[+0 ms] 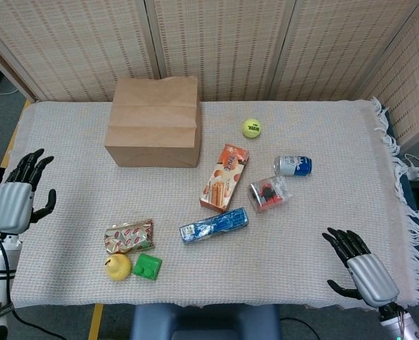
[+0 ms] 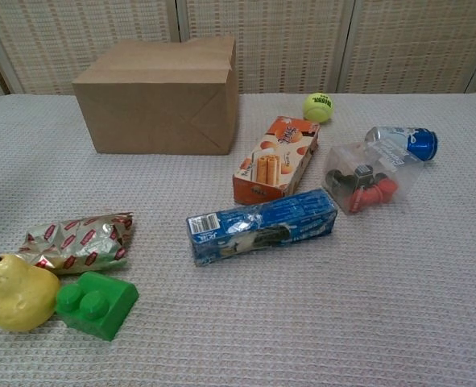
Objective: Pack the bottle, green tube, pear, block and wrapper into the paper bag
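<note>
The brown paper bag (image 1: 154, 122) (image 2: 159, 97) lies on its side at the back left of the table. A yellow pear (image 1: 117, 266) (image 2: 18, 293) touches a green block (image 1: 147, 266) (image 2: 97, 303) near the front left edge. Just behind them lies a red and silver wrapper (image 1: 129, 235) (image 2: 80, 241). A blue and silver drink can lies at the right. I see no green tube. My left hand (image 1: 14, 202) hangs open off the table's left edge. My right hand (image 1: 365, 273) is open at the front right corner. Neither hand shows in the chest view.
A blue packet (image 1: 213, 225) lies mid-table, an orange snack box (image 1: 224, 177) behind it, a clear pack of red pieces (image 1: 267, 193) to their right and a tennis ball (image 1: 251, 128) at the back. The cloth-covered table (image 1: 322, 234) has a fringed right edge.
</note>
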Available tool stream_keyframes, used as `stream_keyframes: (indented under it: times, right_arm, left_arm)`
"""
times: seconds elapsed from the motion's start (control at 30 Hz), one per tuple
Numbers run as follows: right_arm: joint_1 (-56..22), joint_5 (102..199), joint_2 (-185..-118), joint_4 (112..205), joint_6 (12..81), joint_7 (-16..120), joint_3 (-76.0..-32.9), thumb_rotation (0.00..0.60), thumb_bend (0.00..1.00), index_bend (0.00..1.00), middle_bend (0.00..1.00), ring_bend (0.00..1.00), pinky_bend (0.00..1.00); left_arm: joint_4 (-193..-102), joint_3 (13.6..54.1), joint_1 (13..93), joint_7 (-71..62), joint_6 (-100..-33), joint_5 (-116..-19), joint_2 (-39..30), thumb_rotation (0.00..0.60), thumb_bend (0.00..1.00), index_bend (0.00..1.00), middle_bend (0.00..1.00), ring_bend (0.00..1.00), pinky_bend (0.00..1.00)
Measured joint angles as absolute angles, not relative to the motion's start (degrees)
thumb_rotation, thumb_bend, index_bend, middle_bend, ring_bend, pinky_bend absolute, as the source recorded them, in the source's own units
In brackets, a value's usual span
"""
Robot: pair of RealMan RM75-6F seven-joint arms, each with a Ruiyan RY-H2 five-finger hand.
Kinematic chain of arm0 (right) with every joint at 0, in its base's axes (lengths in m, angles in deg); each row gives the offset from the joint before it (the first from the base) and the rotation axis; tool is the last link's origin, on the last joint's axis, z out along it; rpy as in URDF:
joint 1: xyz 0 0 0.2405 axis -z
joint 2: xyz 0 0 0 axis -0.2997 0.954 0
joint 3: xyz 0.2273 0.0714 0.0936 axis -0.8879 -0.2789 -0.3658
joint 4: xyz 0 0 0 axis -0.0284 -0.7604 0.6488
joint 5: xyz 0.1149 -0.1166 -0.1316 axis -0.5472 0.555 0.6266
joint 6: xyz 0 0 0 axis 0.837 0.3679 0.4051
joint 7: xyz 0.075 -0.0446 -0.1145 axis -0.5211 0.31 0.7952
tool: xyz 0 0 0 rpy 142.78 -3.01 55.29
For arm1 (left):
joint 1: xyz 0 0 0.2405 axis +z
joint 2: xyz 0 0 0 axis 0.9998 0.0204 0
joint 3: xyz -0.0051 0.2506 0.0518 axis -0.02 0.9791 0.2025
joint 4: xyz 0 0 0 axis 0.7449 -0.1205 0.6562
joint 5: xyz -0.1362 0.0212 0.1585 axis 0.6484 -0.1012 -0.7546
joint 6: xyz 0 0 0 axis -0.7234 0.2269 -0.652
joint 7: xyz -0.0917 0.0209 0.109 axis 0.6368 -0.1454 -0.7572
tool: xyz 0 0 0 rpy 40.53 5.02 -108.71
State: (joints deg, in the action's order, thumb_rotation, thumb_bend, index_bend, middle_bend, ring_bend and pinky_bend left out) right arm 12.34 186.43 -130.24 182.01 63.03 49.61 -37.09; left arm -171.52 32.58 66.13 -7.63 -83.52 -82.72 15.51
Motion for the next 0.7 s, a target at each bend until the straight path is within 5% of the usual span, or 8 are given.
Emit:
stream_keyframes:
  times: [0.17, 0.37, 0.7]
  right_arm:
    - [12.3, 186.4, -130.5, 182.2, 62.8, 50.5, -37.1, 0.600, 0.12, 0.00, 0.00, 0.00, 0.03]
    - [12.3, 186.4, -130.6, 182.2, 62.8, 50.5, -37.1, 0.600, 0.12, 0.00, 0.00, 0.00, 0.03]
    - [11.9, 185.9, -130.1, 182.1, 62.6, 49.0, -37.3, 0.600, 0.12, 0.00, 0.00, 0.00, 0.03]
  left_arm:
    - [-171.1, 34.3, 64.7, -7.8, -79.2, -86.6, 16.9, 0.600, 0.68, 0.09, 0.04, 0.04, 0.22]
    - [-172.2, 33.8, 60.2, -14.3, -74.0, -88.2, 16.5, 0.600, 0.52, 0.05, 0.04, 0.04, 0.22]
    - [-174.3, 30.7, 50.5, -29.5, -64.2, -83.3, 9.6, 0.600, 0.51, 0.02, 0.02, 0.03, 0.22]
